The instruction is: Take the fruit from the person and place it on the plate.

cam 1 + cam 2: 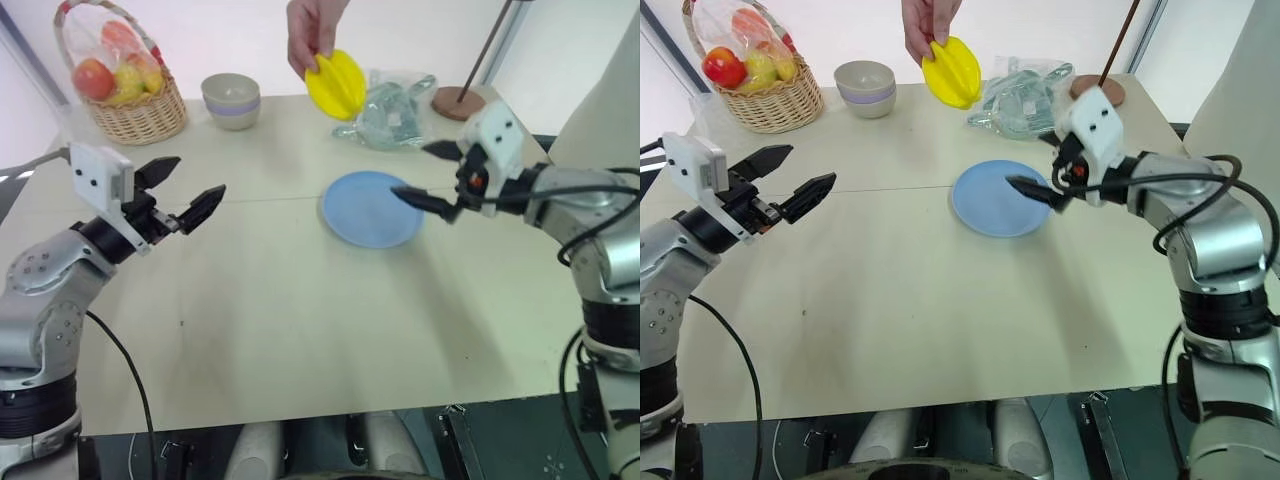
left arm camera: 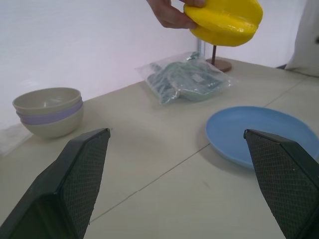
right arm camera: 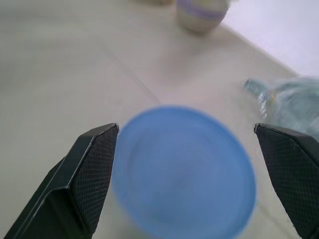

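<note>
A person's hand (image 1: 312, 32) holds the yellow ridged fruit (image 1: 337, 84) in the air above the far side of the table. The light blue plate (image 1: 370, 208) lies flat in the middle of the table, nearer than the fruit. My right gripper (image 1: 427, 172) hovers at the plate's right edge, open and empty, pointing left toward the plate (image 3: 184, 169). My left gripper (image 1: 182, 190) hangs over the left part of the table, open and empty, well apart from the plate and the fruit (image 2: 225, 21).
A wicker basket (image 1: 140, 115) with bagged red and yellow fruits stands at the far left. A grey-lavender bowl (image 1: 232, 100) sits beside it. A clear plastic bag (image 1: 392, 112) lies behind the plate, and a brown wooden base disc with a rod (image 1: 458, 102) stands at the far right.
</note>
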Robot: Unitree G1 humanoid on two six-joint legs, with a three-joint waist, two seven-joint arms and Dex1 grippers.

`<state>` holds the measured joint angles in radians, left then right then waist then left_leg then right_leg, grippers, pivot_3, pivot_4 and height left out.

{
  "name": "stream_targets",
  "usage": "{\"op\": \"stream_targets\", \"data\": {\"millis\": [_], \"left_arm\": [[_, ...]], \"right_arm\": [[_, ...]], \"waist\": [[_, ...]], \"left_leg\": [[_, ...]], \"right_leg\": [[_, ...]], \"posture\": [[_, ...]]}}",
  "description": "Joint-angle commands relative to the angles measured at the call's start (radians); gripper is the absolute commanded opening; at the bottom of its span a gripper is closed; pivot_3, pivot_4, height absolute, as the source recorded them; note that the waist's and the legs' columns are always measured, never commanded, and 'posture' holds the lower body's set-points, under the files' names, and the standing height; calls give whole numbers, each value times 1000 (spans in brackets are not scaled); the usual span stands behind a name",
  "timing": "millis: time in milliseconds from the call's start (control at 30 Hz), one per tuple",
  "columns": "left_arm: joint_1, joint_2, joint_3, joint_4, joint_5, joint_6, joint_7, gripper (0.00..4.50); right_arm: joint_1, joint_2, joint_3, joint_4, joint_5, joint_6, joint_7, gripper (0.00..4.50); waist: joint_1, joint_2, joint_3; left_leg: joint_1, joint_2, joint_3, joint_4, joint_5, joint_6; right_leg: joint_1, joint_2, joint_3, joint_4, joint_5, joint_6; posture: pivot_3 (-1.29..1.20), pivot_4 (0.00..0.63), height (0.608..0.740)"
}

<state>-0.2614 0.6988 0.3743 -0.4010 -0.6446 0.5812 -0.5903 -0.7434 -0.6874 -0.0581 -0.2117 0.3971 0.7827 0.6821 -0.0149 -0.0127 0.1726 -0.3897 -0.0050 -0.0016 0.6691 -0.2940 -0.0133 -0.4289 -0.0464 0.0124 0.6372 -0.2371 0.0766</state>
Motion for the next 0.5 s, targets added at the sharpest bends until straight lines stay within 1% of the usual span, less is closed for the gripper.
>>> {"op": "stream_targets", "data": {"millis": [33,100,267,500], "left_arm": [[-4,37,32,-8,-7,-12,-29,4500],[-10,48,33,3,-8,-13,-38,4500],[-28,63,23,18,-6,-13,-51,4500],[-39,77,27,29,-3,-12,-60,4500]], "right_arm": [[-87,147,-98,-8,45,61,-186,4453],[-110,237,-115,-21,55,81,-265,4453],[-142,376,-89,-37,50,90,-381,4453],[-177,445,-57,32,11,18,-431,4453]], "waist": [[-1,0,0],[0,0,0],[2,0,0],[-2,0,0]], "left_leg": [[0,0,0,0,0,0],[0,0,0,0,0,-1],[-1,-1,0,0,0,-1],[-1,-1,0,0,0,-1]], "right_leg": [[0,0,0,1,0,0],[0,0,0,1,0,0],[-1,-2,0,1,0,0],[-1,-1,0,1,0,0]], "posture": [[0,150,740],[0,150,740],[0,150,740],[0,150,740]]}}
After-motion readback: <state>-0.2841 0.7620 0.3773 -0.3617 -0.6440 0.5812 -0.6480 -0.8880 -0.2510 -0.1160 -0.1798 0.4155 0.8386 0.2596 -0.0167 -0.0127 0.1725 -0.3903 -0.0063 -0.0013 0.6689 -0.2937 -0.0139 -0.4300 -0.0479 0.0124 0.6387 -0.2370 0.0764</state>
